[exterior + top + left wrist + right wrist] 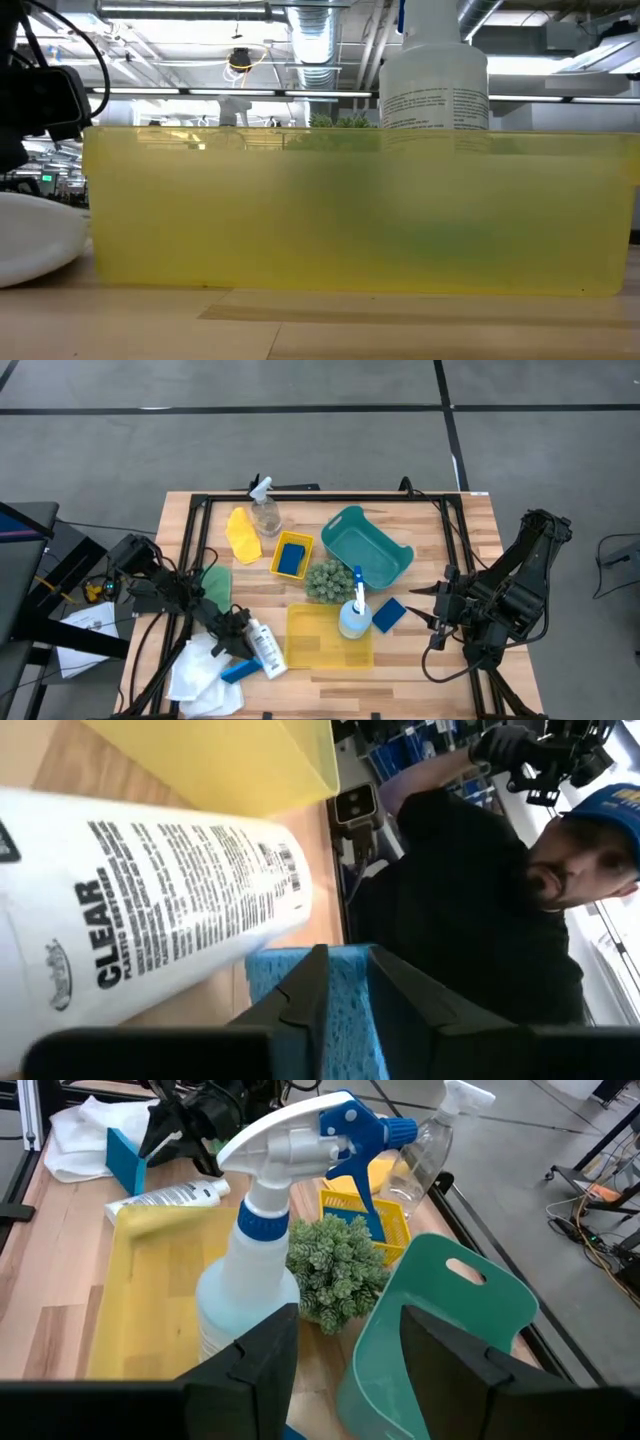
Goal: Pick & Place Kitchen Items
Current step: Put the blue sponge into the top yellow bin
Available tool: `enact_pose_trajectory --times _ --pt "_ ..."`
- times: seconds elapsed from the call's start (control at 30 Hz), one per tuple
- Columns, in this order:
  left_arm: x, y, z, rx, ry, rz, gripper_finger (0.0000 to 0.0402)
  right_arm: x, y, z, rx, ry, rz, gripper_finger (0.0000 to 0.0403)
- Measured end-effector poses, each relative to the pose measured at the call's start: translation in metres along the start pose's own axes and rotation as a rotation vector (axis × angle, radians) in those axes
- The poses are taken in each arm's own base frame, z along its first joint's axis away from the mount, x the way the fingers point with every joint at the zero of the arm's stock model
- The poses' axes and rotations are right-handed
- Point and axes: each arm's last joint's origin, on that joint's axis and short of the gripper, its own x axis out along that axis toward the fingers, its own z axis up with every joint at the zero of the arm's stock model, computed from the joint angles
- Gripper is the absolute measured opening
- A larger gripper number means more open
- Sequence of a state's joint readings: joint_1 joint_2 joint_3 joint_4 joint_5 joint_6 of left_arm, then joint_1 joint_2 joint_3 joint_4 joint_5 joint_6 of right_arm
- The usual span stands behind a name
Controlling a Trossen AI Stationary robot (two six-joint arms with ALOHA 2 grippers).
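At the wooden surface's (450, 660) 7 o'clock corner, the left claw (237, 656) is opening just behind a blue sponge (240, 670) standing on edge beside the lying white bottle (266, 650), white cloths (200, 670) just behind. Toward 4 o'clock, the right claw (436, 612) waits spread and empty, facing the blue-topped spray bottle (355, 614) near the middle.

Robotics lab (or workshop); exposed ceiling ducts (320, 40), bare concrete floor (300, 450).

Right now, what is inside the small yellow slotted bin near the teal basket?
A blue sponge lies inside the small yellow slotted bin. Anything beneath the sponge is covered.
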State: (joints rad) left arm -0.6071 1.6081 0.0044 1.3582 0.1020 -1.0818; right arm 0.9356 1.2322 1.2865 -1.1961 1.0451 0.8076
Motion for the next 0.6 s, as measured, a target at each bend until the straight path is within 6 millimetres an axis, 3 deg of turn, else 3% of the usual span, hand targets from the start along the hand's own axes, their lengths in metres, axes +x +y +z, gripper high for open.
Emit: enact_pose_trajectory --times 0.23,0.6 --pt "0.000 -0.007 0.004 0.091 -0.042 -0.072 0.0106 0.000 0.000 0.000 -0.004 0.000 0.000 0.0168" --pt "-0.002 -0.018 0.011 0.286 -0.132 -0.165 0.0130 0.000 0.000 0.000 -0.004 0.001 0.001 0.0168"
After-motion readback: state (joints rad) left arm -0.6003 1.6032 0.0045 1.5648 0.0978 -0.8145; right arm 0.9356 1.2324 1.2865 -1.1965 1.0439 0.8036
